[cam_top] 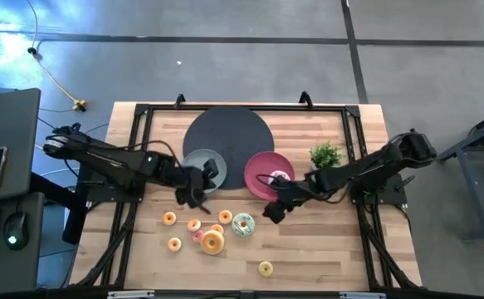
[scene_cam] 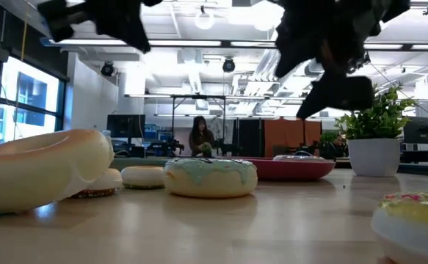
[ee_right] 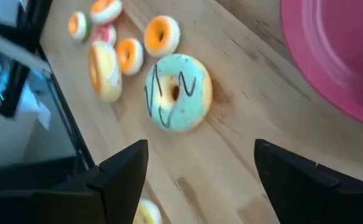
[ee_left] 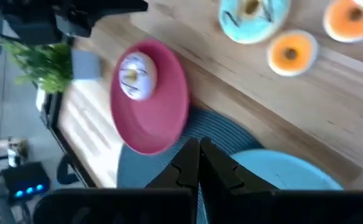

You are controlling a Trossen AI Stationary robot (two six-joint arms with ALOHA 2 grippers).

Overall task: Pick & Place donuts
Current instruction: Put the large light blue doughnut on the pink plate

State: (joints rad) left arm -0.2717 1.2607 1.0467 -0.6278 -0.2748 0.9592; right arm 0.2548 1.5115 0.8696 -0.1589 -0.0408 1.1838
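- My right hand (cam_top: pixel 273 209) hangs over the worktop (cam_top: pixel 325 249) with its fingers (ee_right: pixel 122 171) wide apart and nothing in them. It sits just past the rim of the pink plate (cam_top: pixel 258 170).
- My left hand (cam_top: pixel 193 193) is squeezed together and holds nothing. It waits by the grey-green plate (cam_top: pixel 198 159).
- The mint-green donut (cam_top: pixel 243 223) lies flat on the wood, near my right hand and just ahead of my fingers.
- One white donut (cam_top: pixel 279 175) already sits on the pink plate. The small orange donuts (cam_top: pixel 193 224) and the big yellow-topped donut (cam_top: pixel 212 242) lie in a bunch beside the mint-green one. One more small yellow donut (cam_top: pixel 265 267) lies alone, closer to the front edge.
- What could go wrong: if I drop down a bit off the middle, one finger may push the mint-green donut and it could slide into the bunch.
- The donut is round and smooth, so I think it could pop out if I pinch only its edge.
- My two hands are near each other. If both move at once, they may bump.
- The plate rim is right behind my hand, so lifting too low could knock it.
- There is open wood toward the front and the right side. The little plant (cam_top: pixel 325 154) stands off to the side, out of my way.
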